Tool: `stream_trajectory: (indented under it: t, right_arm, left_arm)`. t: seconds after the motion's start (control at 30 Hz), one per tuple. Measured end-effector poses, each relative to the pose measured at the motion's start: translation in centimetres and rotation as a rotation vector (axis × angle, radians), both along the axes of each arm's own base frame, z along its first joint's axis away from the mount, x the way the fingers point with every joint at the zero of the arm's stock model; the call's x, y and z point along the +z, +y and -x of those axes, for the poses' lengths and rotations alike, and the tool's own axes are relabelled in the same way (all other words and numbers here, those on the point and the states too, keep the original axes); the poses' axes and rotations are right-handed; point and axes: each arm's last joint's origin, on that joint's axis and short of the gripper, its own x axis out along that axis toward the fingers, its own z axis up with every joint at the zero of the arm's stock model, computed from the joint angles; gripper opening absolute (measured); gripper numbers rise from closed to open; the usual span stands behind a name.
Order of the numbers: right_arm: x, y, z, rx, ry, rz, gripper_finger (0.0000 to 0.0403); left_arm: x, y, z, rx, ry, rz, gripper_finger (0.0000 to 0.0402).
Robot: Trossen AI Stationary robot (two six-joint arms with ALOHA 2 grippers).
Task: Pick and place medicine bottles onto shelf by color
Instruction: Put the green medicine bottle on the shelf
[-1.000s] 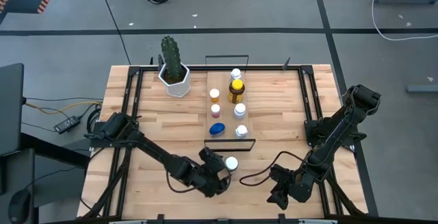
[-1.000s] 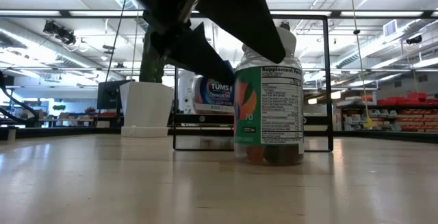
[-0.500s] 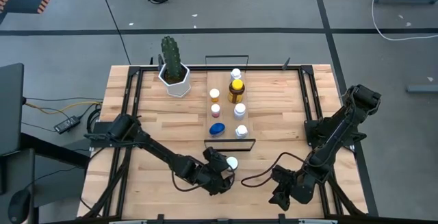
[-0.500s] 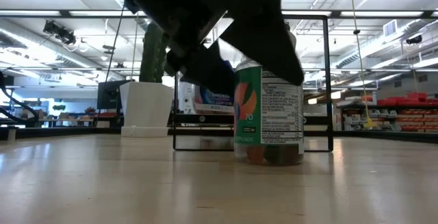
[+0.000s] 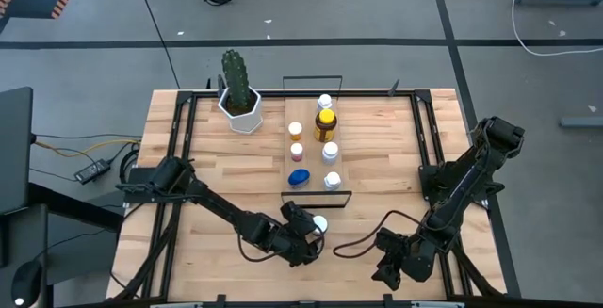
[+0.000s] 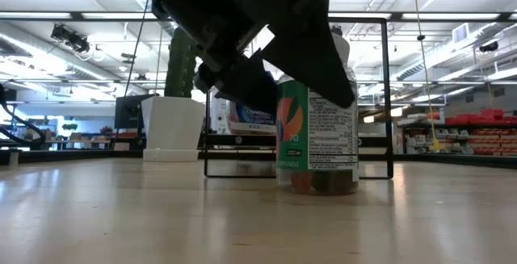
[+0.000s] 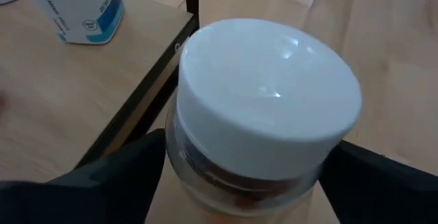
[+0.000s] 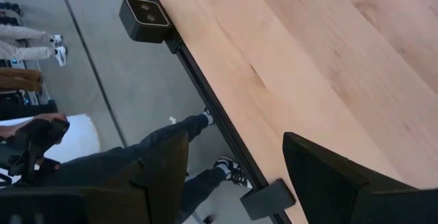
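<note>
Left end effector (image 5: 314, 235): I see its fingers spread either side of a white-capped bottle (image 7: 263, 107), not clamped.
Bottle: standing just outside the shelf (image 5: 350, 172) end rail.
Right end effector (image 5: 386, 272): released, well right of shelf.

This is a robotics lab or workshop in a big industrial hall. The low view looks past the slatted wooden bench (image 6: 242, 215) into an open space with exposed ceiling beams and strip lights (image 6: 452, 50), far shelving holding red items (image 6: 477, 131), and desks with a monitor (image 6: 128, 111). From above, the bench stands on a grey concrete floor (image 5: 377, 7) with taped lines and loose cables (image 5: 80, 148). A small camera (image 8: 144, 15) is clamped to the bench's edge.
</note>
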Motion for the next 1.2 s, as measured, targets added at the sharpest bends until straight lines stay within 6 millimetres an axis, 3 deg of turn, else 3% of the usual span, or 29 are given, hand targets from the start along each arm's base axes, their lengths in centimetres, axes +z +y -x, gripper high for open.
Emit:
stream_trajectory:
  t: [0.33,1.2]
  right_arm:
    - [0.0,0.0,0.0,0.001,-0.001,0.001,0.0245]
    - [0.0,0.0,0.0,-0.004,0.005,0.002,0.0245]
  left_arm:
    - [0.0,0.0,0.0,0.0,0.0,0.0,0.0304]
    - [1.5,-1.3,-0.4,-0.077,-0.116,0.002,0.0304]
